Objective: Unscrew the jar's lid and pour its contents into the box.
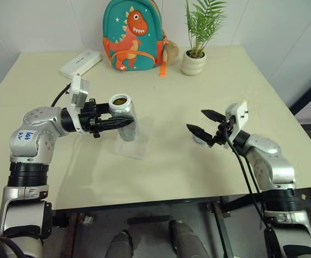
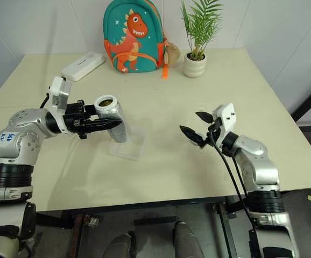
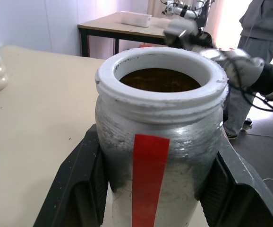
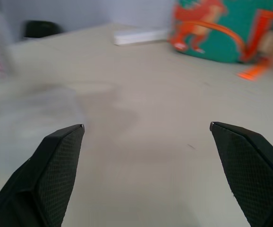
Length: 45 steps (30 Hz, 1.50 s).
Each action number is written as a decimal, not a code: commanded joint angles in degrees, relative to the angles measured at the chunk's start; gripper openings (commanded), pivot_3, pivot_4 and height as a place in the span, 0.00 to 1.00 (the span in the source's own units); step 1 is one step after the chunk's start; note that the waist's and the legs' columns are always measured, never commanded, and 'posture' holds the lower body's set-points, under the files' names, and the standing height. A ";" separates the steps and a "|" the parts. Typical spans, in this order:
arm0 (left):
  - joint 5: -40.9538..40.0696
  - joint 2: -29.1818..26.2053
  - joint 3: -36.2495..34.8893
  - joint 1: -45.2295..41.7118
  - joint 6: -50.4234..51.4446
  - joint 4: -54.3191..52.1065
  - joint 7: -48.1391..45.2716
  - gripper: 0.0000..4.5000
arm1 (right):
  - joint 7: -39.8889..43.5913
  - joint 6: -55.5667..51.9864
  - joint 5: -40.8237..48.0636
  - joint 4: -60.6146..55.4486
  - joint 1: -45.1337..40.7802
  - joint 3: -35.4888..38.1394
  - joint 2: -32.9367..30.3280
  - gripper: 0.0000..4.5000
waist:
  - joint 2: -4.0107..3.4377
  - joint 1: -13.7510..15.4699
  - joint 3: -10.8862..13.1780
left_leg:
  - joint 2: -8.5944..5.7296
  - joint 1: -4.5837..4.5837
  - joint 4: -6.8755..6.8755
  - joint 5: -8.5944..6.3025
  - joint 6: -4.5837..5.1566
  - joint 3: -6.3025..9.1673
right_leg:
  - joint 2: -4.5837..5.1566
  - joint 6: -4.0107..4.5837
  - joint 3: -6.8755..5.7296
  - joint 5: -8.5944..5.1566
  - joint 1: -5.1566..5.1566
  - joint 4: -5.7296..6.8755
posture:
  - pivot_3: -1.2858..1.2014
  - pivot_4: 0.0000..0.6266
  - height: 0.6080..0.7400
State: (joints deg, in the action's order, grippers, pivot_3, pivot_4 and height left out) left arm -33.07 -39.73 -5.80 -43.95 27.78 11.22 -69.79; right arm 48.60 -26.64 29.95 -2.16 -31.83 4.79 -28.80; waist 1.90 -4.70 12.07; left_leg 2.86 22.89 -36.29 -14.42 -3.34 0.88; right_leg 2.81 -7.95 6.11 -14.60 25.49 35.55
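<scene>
Jar: the jar (image 1: pixel 124 119) sat left of centre in the head view, lidless, its body tilted a little, raised over the box

Jar mouth: a wide white threaded rim, open – the wrist view looked straight onto it, with a red label strip down the silvery side

Contents: the contents (image 3: pixel 159 80) showed as a brown mass just below the rim; single bits could not be made out

Left gripper: the left gripper (image 1: pixel 118 123) was clamped on the jar, one black finger on either side of its body

Box: the box (image 1: pixel 134 141) – clear and shallow – lay on the table (image 1: pixel 161 172) right under the jar; nothing could be made out inside it

Right gripper: the right gripper (image 1: pixel 204 122) hovered right of centre, its fingers spread wide with nothing between them

Lid: a small grey round thing sat on the table just behind the right gripper, mostly hidden – probably the lid (image 1: pixel 200 139)

Back of table: a white oblong case (image 1: pixel 81 63) at upper left, a dinosaur backpack (image 1: pixel 132 35) and a potted plant (image 1: pixel 197 37) at top centre
</scene>
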 commanded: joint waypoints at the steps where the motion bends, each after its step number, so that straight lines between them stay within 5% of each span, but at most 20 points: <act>1: 1.34 -2.75 -1.55 -2.41 -1.85 3.21 -1.78 0.48 | 4.26 -10.30 6.74 -9.32 -1.68 -1.63 -4.47 1.00 | 0.00 0.04 0.00 | 0.00 0.01 -0.02 0.00 0.00 0.00 | 0.00 0.00 0.00 0.00 0.00 0.00 | 0.52 0.24 1.00; 8: 13.03 -2.30 2.00 -7.23 -10.48 13.17 6.29 0.48 | 3.59 -15.05 7.23 -19.40 -0.87 -4.63 -8.20 1.00 | 0.01 0.46 0.00 | 0.00 0.06 -0.05 0.00 0.00 0.00 | 0.00 0.03 -0.01 -0.02 0.00 -0.05 | 0.52 0.24 1.00; 19: 26.13 0.57 6.16 -7.70 -21.48 10.02 19.71 0.48 | 0.05 -12.85 4.28 -18.85 1.93 -4.40 -5.91 1.00 | 0.01 1.19 0.00 | 0.00 0.15 -0.10 -0.02 0.02 -0.02 | 0.01 0.00 -0.01 0.00 0.03 -0.11 | 0.52 0.24 1.00; 23: 38.85 1.12 8.78 -7.26 -40.86 10.87 33.56 0.48 | -0.56 -12.27 3.92 -18.23 2.37 -4.13 -5.51 1.00 | 0.01 1.70 0.00 | 0.00 0.14 -0.12 -0.02 0.02 -0.02 | 0.01 0.00 -0.01 0.00 0.03 -0.10 | 0.52 0.24 1.00; 29: 68.86 -4.60 17.64 -5.82 -65.07 16.41 63.94 0.48 | -1.67 -12.01 3.65 -17.52 2.13 -3.87 -4.50 1.00 | 0.01 1.69 -0.01 | 0.00 0.12 -0.12 -0.02 0.02 -0.09 | 0.02 -0.05 0.04 0.03 0.02 -0.11 | 0.52 0.24 1.00; 32: 88.61 -8.84 23.27 -7.15 -65.47 14.94 87.45 0.48 | -2.05 -11.79 3.63 -17.31 2.14 -3.76 -4.03 1.00 | 0.02 1.66 0.00 | 0.00 0.11 -0.12 -0.02 0.02 -0.10 | 0.02 -0.06 0.05 0.04 0.03 -0.10 | 0.52 0.24 1.00; 35: 97.23 -9.41 26.85 -8.52 -64.54 15.63 101.28 0.48 | -2.62 -11.67 3.66 -17.30 2.27 -3.70 -3.38 1.00 | 0.02 1.98 -0.01 | -0.01 0.14 -0.13 -0.03 0.01 -0.11 | 0.03 -0.11 0.04 0.07 0.02 -0.10 | 0.52 0.24 1.00; 45: 115.71 -11.29 36.08 -8.18 -54.77 15.37 121.77 0.48 | -4.24 -11.18 4.08 -17.88 3.21 -3.29 -2.00 1.00 | 0.03 3.01 -0.01 | -0.01 0.13 -0.12 -0.04 -0.01 -0.15 | 0.02 -0.11 0.04 0.07 0.03 -0.10 | 0.52 0.24 1.00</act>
State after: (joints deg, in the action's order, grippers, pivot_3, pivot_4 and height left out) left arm 80.34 -50.34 30.16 -51.47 -30.05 27.69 48.18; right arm 44.69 -38.84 33.15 -18.06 -28.69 0.07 -31.06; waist 1.92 -1.69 12.06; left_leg 2.85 23.02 -36.41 -14.46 -3.35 0.72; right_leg 2.83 -8.06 6.14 -14.53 25.53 35.45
